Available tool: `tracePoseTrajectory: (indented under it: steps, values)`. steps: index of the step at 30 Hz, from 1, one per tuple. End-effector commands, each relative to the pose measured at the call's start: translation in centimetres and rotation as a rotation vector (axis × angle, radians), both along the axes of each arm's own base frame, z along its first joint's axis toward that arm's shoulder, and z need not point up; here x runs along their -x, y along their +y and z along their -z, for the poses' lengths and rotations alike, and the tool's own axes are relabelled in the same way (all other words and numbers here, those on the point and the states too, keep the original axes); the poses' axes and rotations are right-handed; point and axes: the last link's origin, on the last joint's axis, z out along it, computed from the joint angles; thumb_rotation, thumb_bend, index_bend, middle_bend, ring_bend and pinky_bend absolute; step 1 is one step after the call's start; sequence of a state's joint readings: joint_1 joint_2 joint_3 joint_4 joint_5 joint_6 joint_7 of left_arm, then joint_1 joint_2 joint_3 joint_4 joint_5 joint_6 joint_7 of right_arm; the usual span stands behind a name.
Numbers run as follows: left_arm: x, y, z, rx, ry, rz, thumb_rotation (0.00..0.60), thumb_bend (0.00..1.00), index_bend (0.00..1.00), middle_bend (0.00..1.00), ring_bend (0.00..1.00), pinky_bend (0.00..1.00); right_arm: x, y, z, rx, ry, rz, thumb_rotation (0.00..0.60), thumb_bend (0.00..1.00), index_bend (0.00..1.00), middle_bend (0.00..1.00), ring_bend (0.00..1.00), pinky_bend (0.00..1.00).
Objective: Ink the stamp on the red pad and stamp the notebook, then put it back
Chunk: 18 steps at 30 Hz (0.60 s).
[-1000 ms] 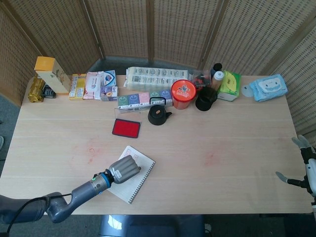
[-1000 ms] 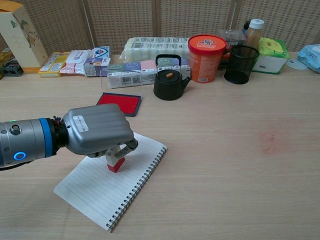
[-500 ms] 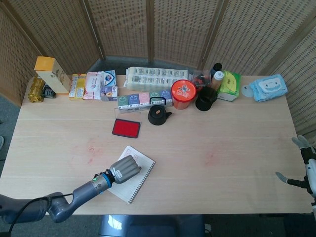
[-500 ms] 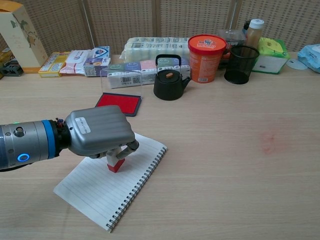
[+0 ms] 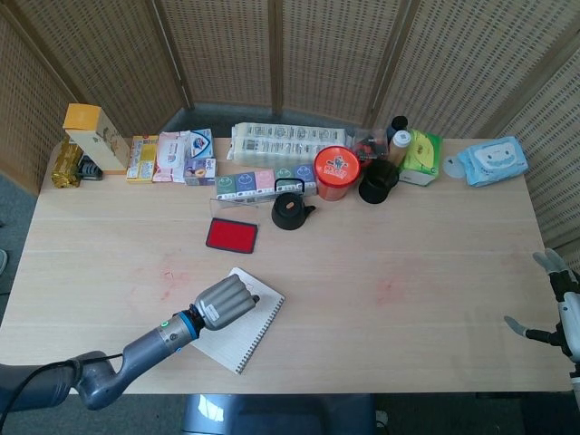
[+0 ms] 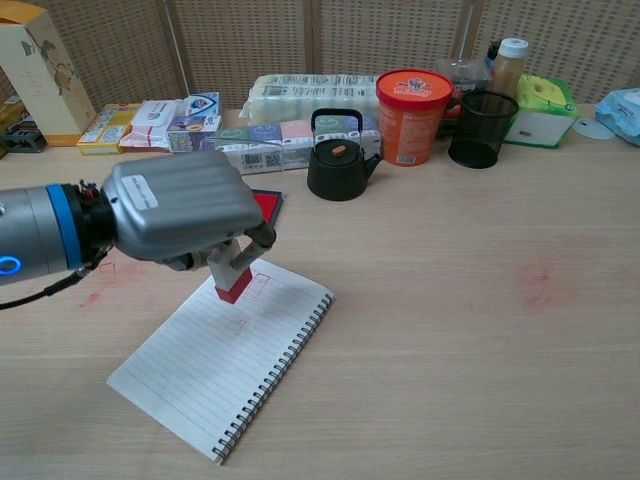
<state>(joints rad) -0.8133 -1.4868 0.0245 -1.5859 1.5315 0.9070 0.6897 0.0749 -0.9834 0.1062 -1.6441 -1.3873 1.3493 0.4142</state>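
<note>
My left hand (image 5: 225, 304) (image 6: 175, 210) grips the stamp (image 6: 234, 282), a pale block with a red base. It holds the stamp tilted just above the far end of the spiral notebook (image 5: 237, 344) (image 6: 220, 385). A faint reddish print (image 6: 238, 322) shows on the lined page below it. In the head view the hand hides the stamp. The red ink pad (image 5: 231, 235) (image 6: 268, 203) lies open beyond the notebook, partly covered by my hand in the chest view. My right hand (image 5: 560, 313) hovers at the table's right edge, fingers apart and empty.
A black teapot (image 6: 338, 160), an orange tub (image 6: 408, 100) and a black mesh cup (image 6: 482, 128) stand behind the pad. Packets and boxes (image 5: 172, 156) line the back edge, with a yellow carton (image 5: 91, 134) at far left. Red smudges (image 6: 540, 280) mark the wood.
My left hand has lifted the stamp off the notebook page and carried it up and back toward the ink pad, leaving a faint print. The right hand has barely moved.
</note>
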Motion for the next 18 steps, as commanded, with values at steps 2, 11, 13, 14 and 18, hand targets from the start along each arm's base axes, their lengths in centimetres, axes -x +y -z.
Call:
tracePoseTrajectory:
  steps: [2,11,13,14,18]
  values:
    - [-0.6,0.4,-2.1,-0.040,-0.021,0.012,0.600,0.40,0.64,1.00,1.00,1.00,0.0,0.0,0.0,0.000,-0.001,-0.001,0.600,0.08,0.00,0.00,0.00,0.00]
    - [2.1,0.3,-2.1,-0.027,0.033,-0.060,0.600,0.40,0.64,1.00,1.00,1.00,-0.1,0.1,0.0,-0.002,-0.004,-0.006,0.600,0.08,0.00,0.00,0.00,0.00]
    - [2.5,0.4,-1.9,-0.027,0.035,-0.069,0.600,0.40,0.64,1.00,1.00,1.00,-0.1,0.1,0.0,-0.002,-0.003,-0.006,0.600,0.08,0.00,0.00,0.00,0.00]
    - [2.7,0.5,-1.8,-0.029,0.036,-0.074,0.600,0.40,0.64,1.00,1.00,1.00,-0.1,0.1,0.0,-0.002,-0.003,-0.005,0.600,0.08,0.00,0.00,0.00,0.00]
    - [3.2,1.4,-2.0,-0.051,0.030,-0.098,0.600,0.40,0.64,1.00,1.00,1.00,-0.1,0.1,0.0,-0.003,-0.003,-0.005,0.600,0.08,0.00,0.00,0.00,0.00]
